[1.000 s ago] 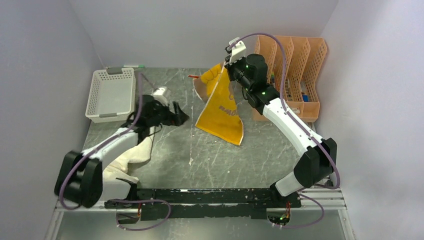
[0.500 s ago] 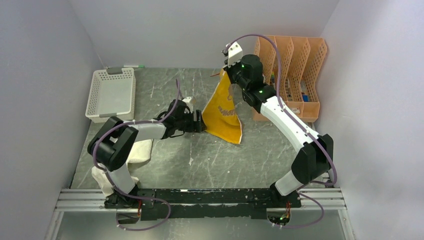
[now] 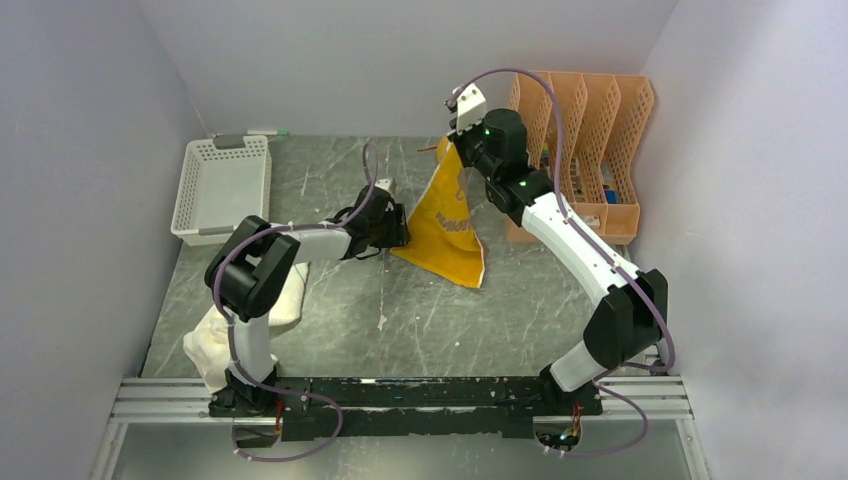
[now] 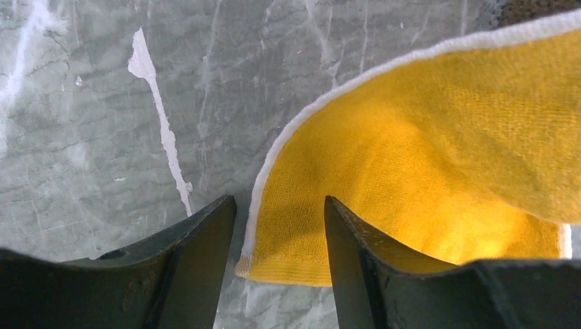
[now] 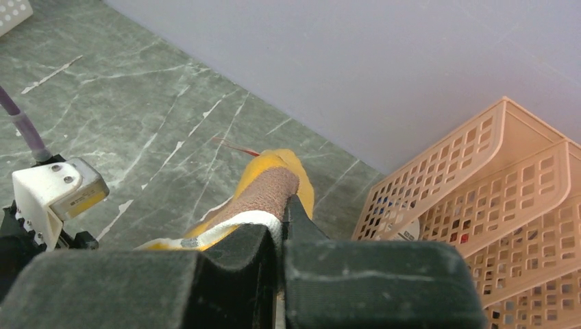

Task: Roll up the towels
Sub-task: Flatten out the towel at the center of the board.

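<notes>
The mustard-yellow and brown towel (image 3: 445, 225) hangs from my right gripper (image 3: 452, 140), which is shut on its top corner (image 5: 264, 199) and holds it up; its lower part lies on the table. My left gripper (image 3: 397, 235) is open at the towel's lower left corner. In the left wrist view that pale-edged corner (image 4: 288, 257) lies on the table between the open jaws (image 4: 279, 226), which do not pinch it. The cream-white towel (image 3: 245, 325) lies crumpled at the near left, partly under the left arm.
A white basket (image 3: 222, 188) stands at the far left. Orange perforated file holders (image 3: 590, 150) stand at the far right, close behind my right arm. The table is grey marble (image 3: 420, 310) with walls on three sides.
My left gripper has come down and a little across to the yellow towel's lower left corner. My right gripper has hardly moved and still holds the towel up.
</notes>
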Robot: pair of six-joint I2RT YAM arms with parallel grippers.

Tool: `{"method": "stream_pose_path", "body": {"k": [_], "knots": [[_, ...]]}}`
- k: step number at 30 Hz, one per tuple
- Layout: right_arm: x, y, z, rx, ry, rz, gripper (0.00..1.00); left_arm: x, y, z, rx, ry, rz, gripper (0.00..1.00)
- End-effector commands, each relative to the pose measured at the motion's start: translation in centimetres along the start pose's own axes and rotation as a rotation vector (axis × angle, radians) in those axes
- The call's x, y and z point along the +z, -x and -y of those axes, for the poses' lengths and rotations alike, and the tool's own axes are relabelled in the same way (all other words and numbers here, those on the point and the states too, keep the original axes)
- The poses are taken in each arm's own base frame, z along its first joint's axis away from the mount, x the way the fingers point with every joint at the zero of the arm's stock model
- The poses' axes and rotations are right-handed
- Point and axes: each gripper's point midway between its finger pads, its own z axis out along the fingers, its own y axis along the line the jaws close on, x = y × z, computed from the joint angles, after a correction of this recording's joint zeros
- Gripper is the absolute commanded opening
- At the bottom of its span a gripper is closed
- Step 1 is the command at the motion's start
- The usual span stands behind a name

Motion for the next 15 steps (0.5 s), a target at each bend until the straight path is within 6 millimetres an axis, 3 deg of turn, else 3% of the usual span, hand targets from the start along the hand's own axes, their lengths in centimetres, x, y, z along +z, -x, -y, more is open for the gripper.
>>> {"method": "stream_pose_path", "body": {"k": [1, 12, 13, 15], "knots": [[-1.4, 2.4, 1.3, 0.003, -0.029, 0.069, 0.0, 0.6, -4.0, -2.6, 0.033, 0.142, -0.117, 0.62], [-2.9, 3.7, 2.0, 0.02, -0.044, 0.105, 0.0, -1.6, -10.6, -5.5, 0.02, 0.23, -0.239, 0.55], [-3.0, 3.8, 1.9, 0.022, -0.04, 0.111, 0.0, -1.5, -10.9, -5.7, 0.021, 0.235, -0.246, 0.51], [-3.3, 4.2, 2.0, 0.026, -0.038, 0.119, 0.0, -1.0, -11.2, -5.9, 0.025, 0.245, -0.252, 0.32]]}}
